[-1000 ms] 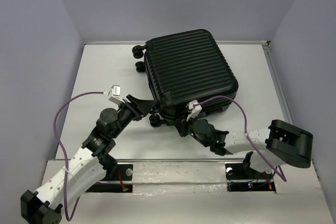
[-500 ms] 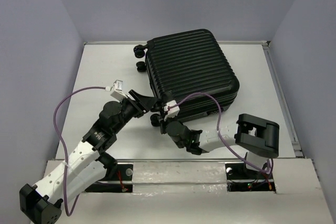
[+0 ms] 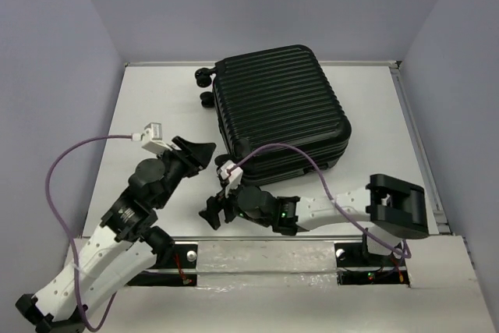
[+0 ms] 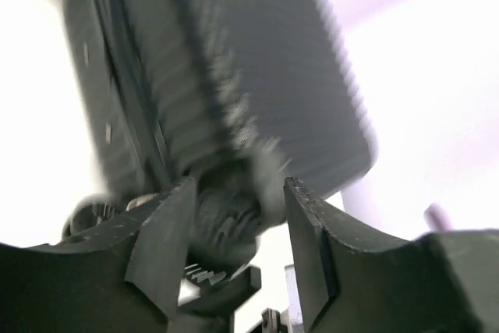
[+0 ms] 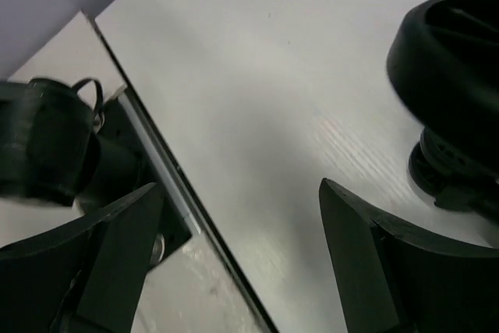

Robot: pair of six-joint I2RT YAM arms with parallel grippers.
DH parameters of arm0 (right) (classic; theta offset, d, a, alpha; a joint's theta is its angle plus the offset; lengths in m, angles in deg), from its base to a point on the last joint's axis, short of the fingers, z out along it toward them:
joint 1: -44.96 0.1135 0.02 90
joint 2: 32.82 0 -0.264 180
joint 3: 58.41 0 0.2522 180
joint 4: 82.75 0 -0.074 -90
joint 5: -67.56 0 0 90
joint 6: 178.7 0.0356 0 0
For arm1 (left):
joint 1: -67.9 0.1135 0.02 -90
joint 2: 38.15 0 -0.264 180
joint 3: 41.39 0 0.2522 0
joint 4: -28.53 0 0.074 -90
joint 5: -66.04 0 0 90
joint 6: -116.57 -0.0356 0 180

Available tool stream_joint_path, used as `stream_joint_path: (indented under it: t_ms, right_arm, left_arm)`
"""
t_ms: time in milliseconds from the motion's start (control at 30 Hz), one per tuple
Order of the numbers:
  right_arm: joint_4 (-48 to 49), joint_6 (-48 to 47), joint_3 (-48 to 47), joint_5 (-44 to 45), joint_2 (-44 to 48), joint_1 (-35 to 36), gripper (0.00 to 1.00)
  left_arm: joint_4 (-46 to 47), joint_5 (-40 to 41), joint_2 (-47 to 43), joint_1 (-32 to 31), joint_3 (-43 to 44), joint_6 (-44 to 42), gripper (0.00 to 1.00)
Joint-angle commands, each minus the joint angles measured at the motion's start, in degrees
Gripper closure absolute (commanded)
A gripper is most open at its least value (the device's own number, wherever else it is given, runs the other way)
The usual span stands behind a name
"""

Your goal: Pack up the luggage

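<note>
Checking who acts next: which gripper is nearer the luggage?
Left. The left gripper is beside the near-left corner of the luggage, open toward it; the right gripper is over the table in front, farther off.

Luggage (image 3: 281, 111) far-centre on table (image 3: 152, 99); left tool (image 3: 203, 150) at its near-left corner; right tool (image 3: 212, 211) nearer.

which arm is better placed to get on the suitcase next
Left. The left gripper is open and aimed at the suitcase's near corner, with a round dark part between its fingers. The right gripper, also open, faces the table, not the case.
</note>
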Motion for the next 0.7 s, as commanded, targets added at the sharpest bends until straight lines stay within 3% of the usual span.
stream_joint_path:
  t_ms: [0, 67, 133, 167, 200, 267, 367, 400, 467, 500, 533, 667]
  right_arm:
    - [-16.73, -0.01, 1.05, -6.36, 13.01, 0.08, 0.14]
    - [-20.08, -0.54, 4.38, -1.72, 18.89, 0.08, 0.22]
    - [-22.71, -1.59, 5.54, 4.85, 28.38, 0.08, 0.32]
    - [-26.03, -2.9, 5.63, 7.16, 31.37, 0.08, 0.74]
    - [-28.24, -3.35, 5.2, 9.71, 36.97, 0.08, 0.88]
    - [-34.04, -4.93, 4.32, 18.05, 42.37, 0.08, 0.93]
    - [-40.55, -7.04, 2.12, 27.46, 52.82, 0.08, 0.93]
    - [-41.35, -7.57, 1.86, 29.23, 55.55, 0.08, 0.88]
    - [-42.06, -9.32, 2.64, 34.59, 63.63, 0.08, 0.67]
    - [-42.06, -9.76, 3.17, 36.08, 66.18, 0.08, 0.1]
    - [-42.15, -10.2, 3.61, 37.49, 68.56, 0.08, 0.0]
    - [-42.76, -11.09, 6.86, 43.48, 79.54, 0.08, 0.0]
  left_arm:
    - [-3.38, 13.42, -5.78, -0.06, 9.86, -7.9, 0.22]
    - [-6.71, 14.74, -6.06, -0.06, 11.45, -9.67, 0.14]
    - [-8.74, 15.27, -5.88, -0.06, 13.13, -12.13, 0.12]
    - [-10.58, 15.62, -5.88, -0.06, 13.48, -12.75, 0.11]
    - [-11.47, 15.8, -5.79, -0.06, 14.09, -13.28, 0.11]
    - [-13.84, 15.81, -6.05, -0.15, 14.71, -14.16, 0.01]
    - [-16.39, 14.75, -7.28, -0.06, 16.12, -15.66, 0.01]
    - [-16.92, 14.4, -8.16, -0.06, 16.9, -15.92, 0.01]
    - [-17.63, 14.22, -9.04, -0.06, 17.35, -16.8, 0.01]
    - [-18.24, 14.05, -9.83, -0.06, 17.7, -17.59, 0.01]
    - [-18.51, 14.13, -10.1, -0.06, 17.79, -17.85, 0.01]
    - [-16.67, 12.91, -10.98, -0.15, 17.26, -18.12, 0.01]
